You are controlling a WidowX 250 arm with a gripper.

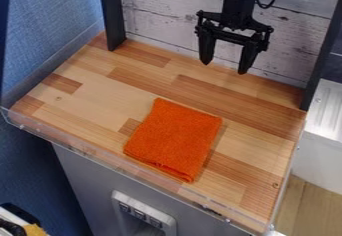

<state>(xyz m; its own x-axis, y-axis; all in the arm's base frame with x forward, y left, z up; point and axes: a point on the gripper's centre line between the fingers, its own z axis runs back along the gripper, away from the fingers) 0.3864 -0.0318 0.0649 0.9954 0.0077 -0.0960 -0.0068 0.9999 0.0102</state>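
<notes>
Cloth (174, 140), orange and folded, is lying near the middle of the wooden tabletop (93, 107) in the camera view, its layers probably resting flat under their own weight, while the black gripper (224, 67) is hanging behind it, fingers wide apart and holding nothing.

My arm's in from the top edge, gripper (225, 68) hanging fingertips down, fingers apart, holding nothing.
</notes>
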